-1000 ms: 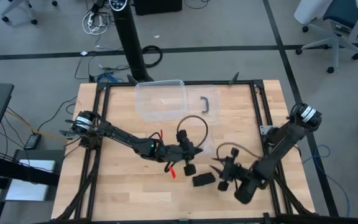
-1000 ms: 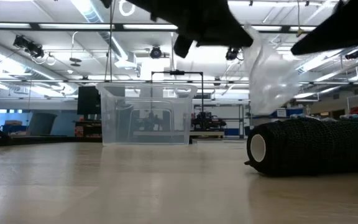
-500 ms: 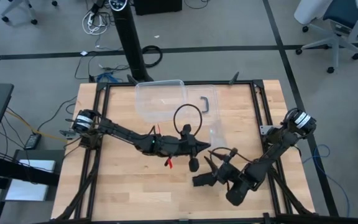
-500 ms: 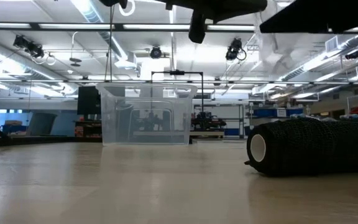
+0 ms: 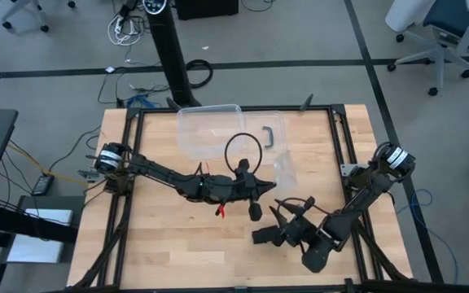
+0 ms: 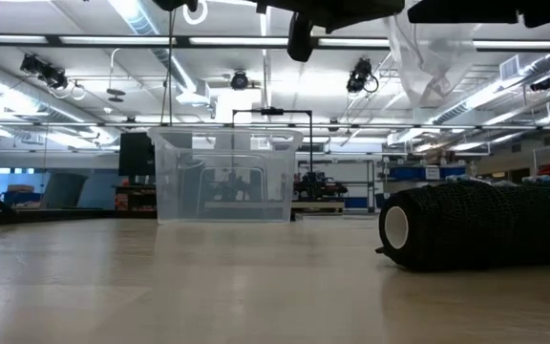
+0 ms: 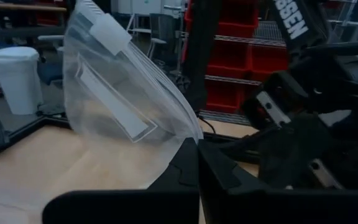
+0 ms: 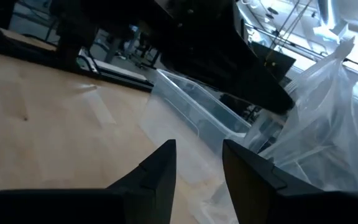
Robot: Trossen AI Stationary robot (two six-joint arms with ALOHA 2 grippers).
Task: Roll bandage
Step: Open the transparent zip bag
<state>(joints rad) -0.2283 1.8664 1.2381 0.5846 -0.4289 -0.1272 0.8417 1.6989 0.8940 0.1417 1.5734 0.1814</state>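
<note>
The bandage is a black roll lying on its side on the table; the low view shows it at the right. My left gripper is raised over the table's middle, shut on a clear plastic bag, which is held high. My right gripper is open and empty. It hangs over the roll's right end and is clear of it in the low view. My left gripper pinches a lower corner of the clear bag between its two shut fingers. The bag stands up and away from the fingertips, lifted clear of the table. I cannot tell how many layers are in the pinch.
A clear plastic box stands at the far middle of the table, with its black-handled lid beside it on the right. A red piece is fixed to the left arm. Bare wood shows at the near left.
My left gripper has risen and moved a little toward the far right, lifting the bag well above the roll. My right gripper has risen a little, away from the roll. The roll has stayed in place.
</note>
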